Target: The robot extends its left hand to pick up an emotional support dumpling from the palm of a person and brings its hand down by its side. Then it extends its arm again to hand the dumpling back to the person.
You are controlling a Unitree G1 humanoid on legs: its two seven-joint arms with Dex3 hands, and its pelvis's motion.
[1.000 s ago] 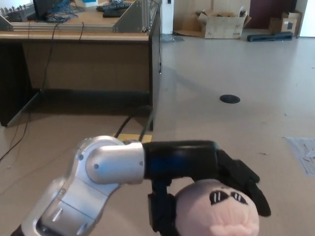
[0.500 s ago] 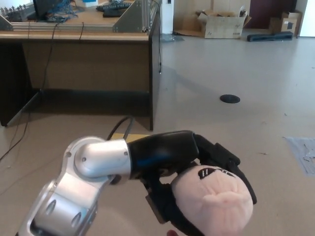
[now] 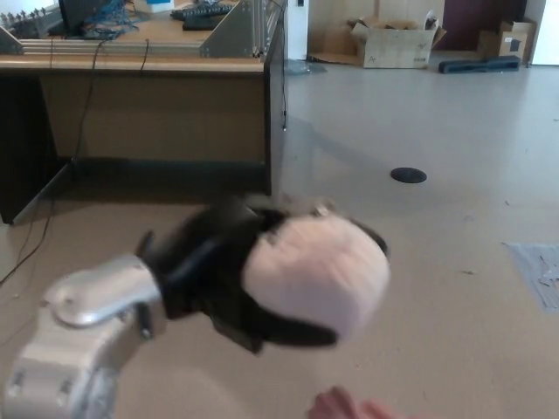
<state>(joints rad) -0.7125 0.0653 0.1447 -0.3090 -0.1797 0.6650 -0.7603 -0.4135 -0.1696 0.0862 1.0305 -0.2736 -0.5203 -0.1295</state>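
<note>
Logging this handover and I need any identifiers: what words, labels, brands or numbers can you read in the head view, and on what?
None can be read.
Dumpling, held in the left hand: motion-blurred, no lettering visible.
Cardboard box at the far wall: too small to show any print.
Items on the desk: too small and distant to read.
</note>
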